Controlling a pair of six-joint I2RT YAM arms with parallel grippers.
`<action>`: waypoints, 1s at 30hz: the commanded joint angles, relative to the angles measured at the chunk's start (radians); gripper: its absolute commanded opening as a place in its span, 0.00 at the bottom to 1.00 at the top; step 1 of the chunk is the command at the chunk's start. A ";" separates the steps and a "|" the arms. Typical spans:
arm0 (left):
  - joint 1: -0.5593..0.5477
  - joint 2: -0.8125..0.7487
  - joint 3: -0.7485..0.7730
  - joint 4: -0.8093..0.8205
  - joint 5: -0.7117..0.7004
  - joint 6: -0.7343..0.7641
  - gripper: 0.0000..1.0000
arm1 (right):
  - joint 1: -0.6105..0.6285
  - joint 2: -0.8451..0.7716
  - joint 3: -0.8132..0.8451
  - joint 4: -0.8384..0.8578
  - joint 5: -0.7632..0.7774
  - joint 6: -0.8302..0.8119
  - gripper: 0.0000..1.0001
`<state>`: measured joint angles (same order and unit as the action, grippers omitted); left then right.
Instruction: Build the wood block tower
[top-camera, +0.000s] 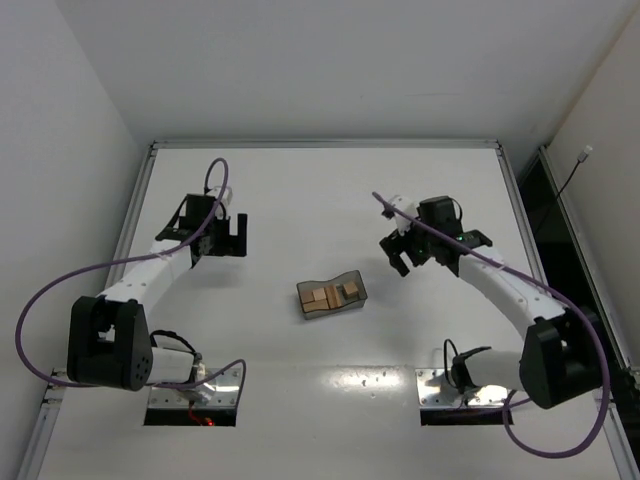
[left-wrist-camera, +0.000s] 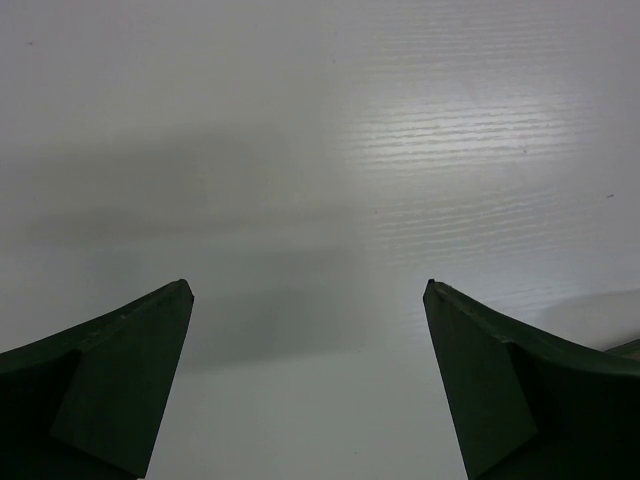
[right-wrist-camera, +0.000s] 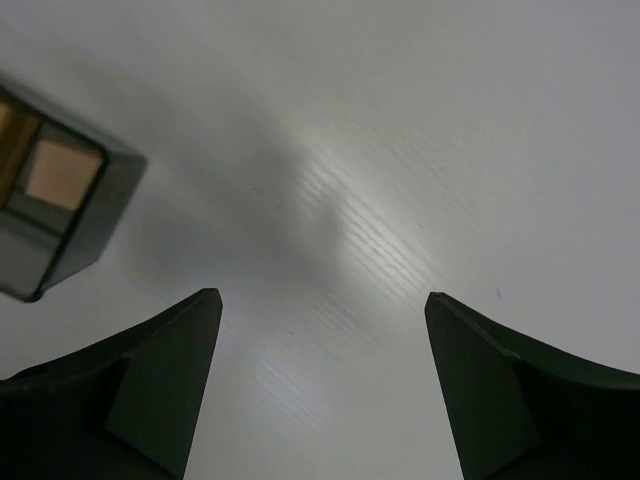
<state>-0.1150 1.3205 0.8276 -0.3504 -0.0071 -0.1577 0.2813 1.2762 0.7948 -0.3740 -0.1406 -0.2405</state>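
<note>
Several light-brown wood blocks (top-camera: 321, 297) lie inside a translucent grey bin (top-camera: 309, 310) in the middle of the table. One of those blocks (right-wrist-camera: 62, 172) shows through the bin's corner (right-wrist-camera: 95, 225) at the left edge of the right wrist view. No tower stands anywhere in view. My left gripper (top-camera: 229, 237) is open and empty, to the left of the bin and farther back; its view shows only bare table between the fingers (left-wrist-camera: 125, 380). My right gripper (top-camera: 396, 254) is open and empty, to the right of the bin.
The white table has a raised metal rim (top-camera: 325, 144) at the back and sides. White walls stand behind and to the left. A dark gap with a cable (top-camera: 572, 180) runs along the right side.
</note>
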 joint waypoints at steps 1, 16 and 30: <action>0.015 0.000 0.022 0.004 0.007 0.020 0.99 | 0.116 -0.031 0.026 -0.045 -0.076 -0.161 0.79; 0.035 0.094 0.166 -0.090 0.199 0.133 0.99 | 0.337 0.014 0.116 -0.221 -0.249 -0.608 0.54; 0.054 0.144 0.159 -0.091 0.160 0.133 0.99 | 0.355 0.265 0.297 -0.312 -0.370 -0.651 0.38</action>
<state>-0.0780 1.4567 0.9730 -0.4469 0.1577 -0.0334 0.6258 1.5227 1.0515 -0.6716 -0.4431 -0.8577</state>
